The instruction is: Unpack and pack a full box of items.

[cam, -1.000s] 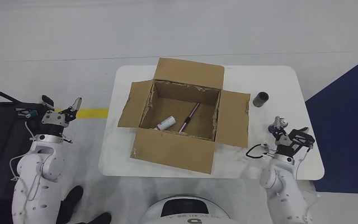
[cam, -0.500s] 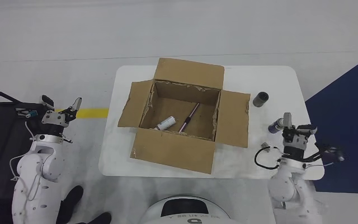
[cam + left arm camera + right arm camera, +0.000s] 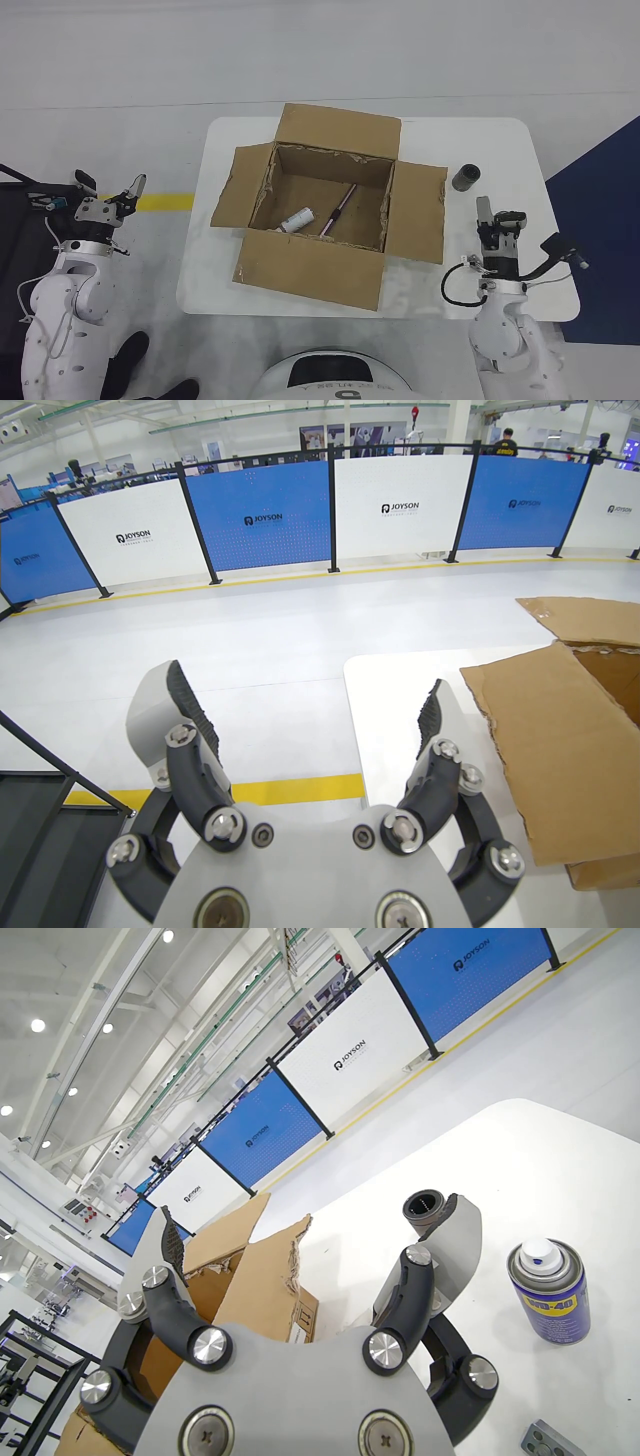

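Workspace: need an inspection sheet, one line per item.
Surface: white table, rounded corners.
Job's things: open cardboard box, flaps out, holds a white bottle and a pink rod; on the table beside it a dark cylinder, an upright spray can, a grey metal block.
Clutter: nothing seen.
Tools: left tool open, off the table over the floor; right tool open, above the table beside the spray can, holding nothing.
Cables: black loop at the right wrist.
Surroundings: blue and white fence panels, yellow floor line.
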You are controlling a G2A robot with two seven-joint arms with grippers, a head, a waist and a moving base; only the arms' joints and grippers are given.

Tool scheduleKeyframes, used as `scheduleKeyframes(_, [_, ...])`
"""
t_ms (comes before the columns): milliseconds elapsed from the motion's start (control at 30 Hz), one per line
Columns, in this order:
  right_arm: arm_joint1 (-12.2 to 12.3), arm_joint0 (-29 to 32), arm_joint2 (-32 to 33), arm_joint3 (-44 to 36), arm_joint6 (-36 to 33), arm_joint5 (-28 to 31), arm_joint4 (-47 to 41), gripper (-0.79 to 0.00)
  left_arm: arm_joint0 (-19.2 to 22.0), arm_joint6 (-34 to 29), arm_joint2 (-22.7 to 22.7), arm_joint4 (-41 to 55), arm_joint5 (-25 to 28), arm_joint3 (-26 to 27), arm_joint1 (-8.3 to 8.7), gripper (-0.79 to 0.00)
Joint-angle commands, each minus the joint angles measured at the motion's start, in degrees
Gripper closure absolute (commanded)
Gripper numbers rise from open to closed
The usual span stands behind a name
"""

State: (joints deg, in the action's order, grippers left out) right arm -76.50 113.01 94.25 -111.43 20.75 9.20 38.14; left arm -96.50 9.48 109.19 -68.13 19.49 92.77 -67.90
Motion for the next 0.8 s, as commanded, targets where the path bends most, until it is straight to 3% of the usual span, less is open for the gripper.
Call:
scheduleKeyframes(0, [0.09,-0.67,-0.68,-2.30,-4.10,4.84,-5.35,-0.785,0.00,0.00,0.00,0.00,0.00,0.00,0.00,-0.785])
scheduleKeyframes(67, [0.56,-0.81,-1.49,-4.87,-12.70,12.36,-9.91,-0.785,0.00,0.00,0.00,0.00,0.00,0.00,0.00,-0.785])
scheduleKeyframes(133, [1.06,-1.64,-2.36,-7.21,-23.05,13.37,-12.29,-0.785,0.00,0.00,0.00,0.00,0.00,0.00,0.00,-0.785])
scheduleKeyframes(200, [1.49,-3.80,-3.84,-9.63,-33.43,10.65,-14.43,-0.785,0.00,0.00,0.00,0.00,0.00,0.00,0.00,-0.785])
scheduleKeyframes(300, [1.90,-8.50,-8.53,-11.77,-47.05,1.56,-10.11,-0.770,0.00,0.00,0.00,0.00,0.00,0.00,0.00,-0.785])
scheduleKeyframes(367, [1.92,-12.29,-13.85,-11.58,-55.01,-3.77,-6.99,-0.683,0.00,0.00,0.00,0.00,0.00,0.00,0.00,-0.785])
scheduleKeyframes(400, [1.85,-14.07,-16.78,-10.36,-58.29,-6.69,-5.25,-0.517,0.00,0.00,0.00,0.00,0.00,0.00,0.00,-0.785])
scheduleKeyframes(433, [1.73,-16.28,-19.14,-9.54,-60.04,-9.90,-2.53,-0.391,0.00,0.00,0.00,0.00,0.00,0.00,0.00,-0.785])
scheduleKeyframes(633, [-0.05,-28.12,-32.78,-1.14,-62.44,-27.75,8.84,-0.388,0.00,0.00,0.00,0.00,0.00,0.00,0.00,-0.785])
scheduleKeyframes(767, [-1.48,-34.42,-37.97,4.38,-61.72,-37.16,11.96,-0.372,0.00,0.00,0.00,0.00,0.00,0.00,0.00,-0.785])
